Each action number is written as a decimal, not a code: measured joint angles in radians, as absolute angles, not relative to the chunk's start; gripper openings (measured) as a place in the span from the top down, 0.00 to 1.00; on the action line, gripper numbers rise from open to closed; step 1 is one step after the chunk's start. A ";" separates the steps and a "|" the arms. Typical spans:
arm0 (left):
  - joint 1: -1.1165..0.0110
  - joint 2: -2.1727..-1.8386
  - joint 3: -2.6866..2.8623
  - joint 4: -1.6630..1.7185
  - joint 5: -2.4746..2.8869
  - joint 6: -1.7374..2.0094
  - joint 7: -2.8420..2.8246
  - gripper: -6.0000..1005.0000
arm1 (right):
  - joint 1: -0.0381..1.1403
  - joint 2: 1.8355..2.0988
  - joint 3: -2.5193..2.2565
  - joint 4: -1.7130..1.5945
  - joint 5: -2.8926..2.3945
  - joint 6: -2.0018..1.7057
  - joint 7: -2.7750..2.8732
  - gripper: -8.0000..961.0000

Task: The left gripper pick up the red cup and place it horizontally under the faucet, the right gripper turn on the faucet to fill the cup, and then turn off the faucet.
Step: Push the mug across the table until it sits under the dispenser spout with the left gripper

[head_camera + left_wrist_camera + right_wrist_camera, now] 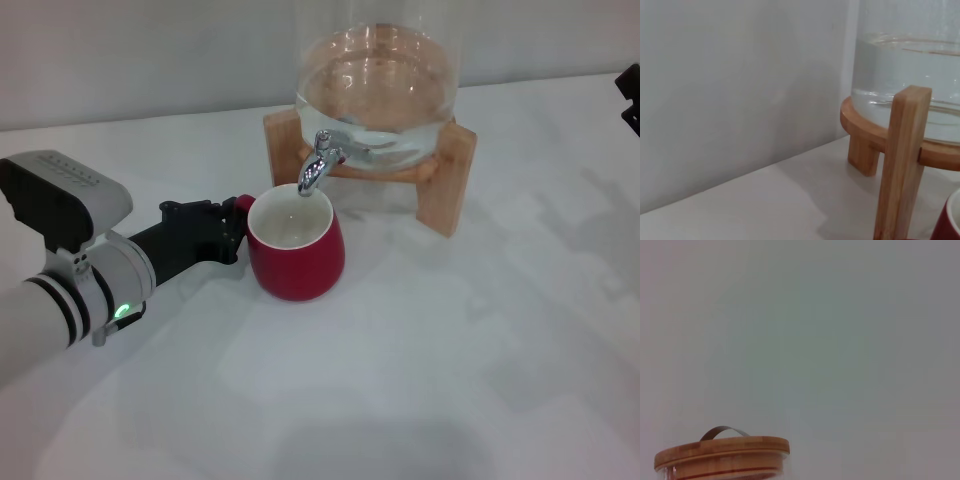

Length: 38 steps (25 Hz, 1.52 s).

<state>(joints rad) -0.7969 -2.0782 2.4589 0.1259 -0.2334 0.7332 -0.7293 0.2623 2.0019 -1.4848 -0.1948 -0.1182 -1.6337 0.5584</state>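
Red cup [297,248]: sitting upright on the white tabletop [420,360], mouth directly beneath the faucet [318,165] spout, at 6 o'clock of the glass jar [380,85] on its wooden stand [448,170]. Left end effector [238,222]: lying at the cup's 9 o'clock, clenching its handle side. Right end effector [630,95]: showing only at the 3 o'clock edge; its grip state cannot be told.

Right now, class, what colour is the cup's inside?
White inside the red cup, clearest in the head view.

No readable text, labels, brands, numbers or signs on anything in view.
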 joint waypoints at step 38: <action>-0.752 -2.080 2.463 0.135 -0.233 0.734 -0.691 0.61 | 0.261 2.002 -1.485 -0.195 -0.119 -1.634 0.561 0.11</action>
